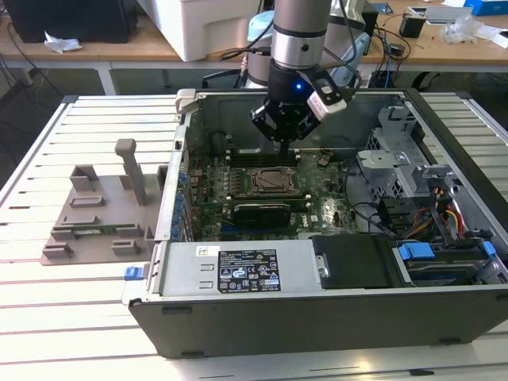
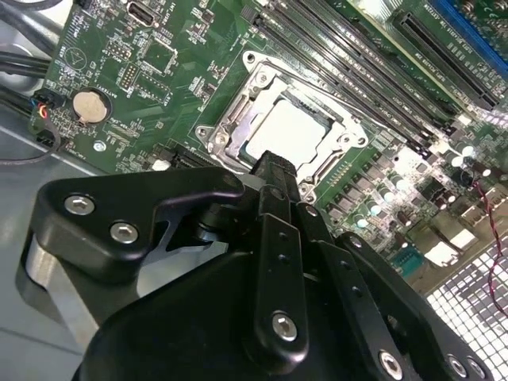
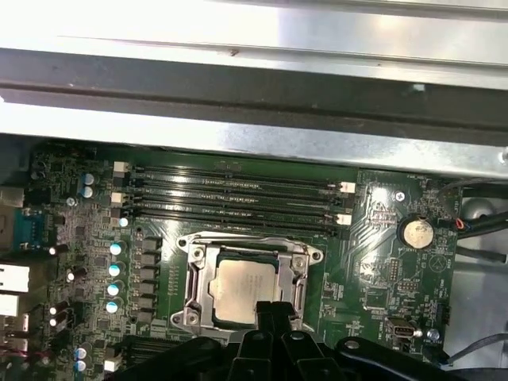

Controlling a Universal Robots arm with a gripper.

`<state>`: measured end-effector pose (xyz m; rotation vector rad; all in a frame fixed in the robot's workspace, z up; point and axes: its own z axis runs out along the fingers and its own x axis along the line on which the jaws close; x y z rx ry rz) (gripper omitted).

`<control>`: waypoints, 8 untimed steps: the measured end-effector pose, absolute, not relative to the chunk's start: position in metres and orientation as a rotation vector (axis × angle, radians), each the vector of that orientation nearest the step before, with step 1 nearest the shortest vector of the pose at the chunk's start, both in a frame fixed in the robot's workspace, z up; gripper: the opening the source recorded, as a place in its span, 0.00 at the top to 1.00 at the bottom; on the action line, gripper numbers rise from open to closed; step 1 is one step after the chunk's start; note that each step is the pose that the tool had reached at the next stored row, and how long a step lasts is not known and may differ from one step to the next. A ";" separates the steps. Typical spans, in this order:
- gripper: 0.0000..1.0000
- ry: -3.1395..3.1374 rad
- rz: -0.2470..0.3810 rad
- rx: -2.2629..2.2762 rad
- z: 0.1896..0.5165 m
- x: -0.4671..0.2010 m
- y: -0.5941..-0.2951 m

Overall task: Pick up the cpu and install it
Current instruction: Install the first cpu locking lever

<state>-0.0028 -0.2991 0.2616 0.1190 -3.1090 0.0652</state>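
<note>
**CPU seated in socket, claw above it**

Slatted bench (image 1: pixel 48 309) carried the open computer case (image 1: pixel 317 313). Gripper (image 2: pixel 274 163) hovered just over the socket (image 3: pixel 246 286), fingers together and holding nothing. The cpu (image 3: pixel 242 290) lay flat inside the frame; placement looked done, latching unconfirmed.

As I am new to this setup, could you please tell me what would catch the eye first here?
The open computer case lies on the slatted table, its green motherboard exposed. The arm's gripper hangs inside the case, above the socket, where the pale cpu already sits within the metal frame. A grey fixture rests at the exterior view's left.
</note>
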 end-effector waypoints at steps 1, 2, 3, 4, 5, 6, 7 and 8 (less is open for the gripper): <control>0.89 -3.109 0.065 0.119 0.263 -0.003 -0.299; 0.89 -3.109 0.065 0.119 0.264 -0.003 -0.299; 0.89 -3.109 0.065 0.119 0.265 -0.003 -0.299; 0.89 -3.109 0.065 0.119 0.267 -0.003 -0.299; 0.89 -3.109 0.065 0.119 0.268 -0.003 -0.299; 0.89 -3.109 0.065 0.119 0.269 -0.003 -0.299; 0.89 -3.109 0.065 0.119 0.269 -0.003 -0.299; 0.89 -3.109 0.065 0.119 0.269 -0.003 -0.299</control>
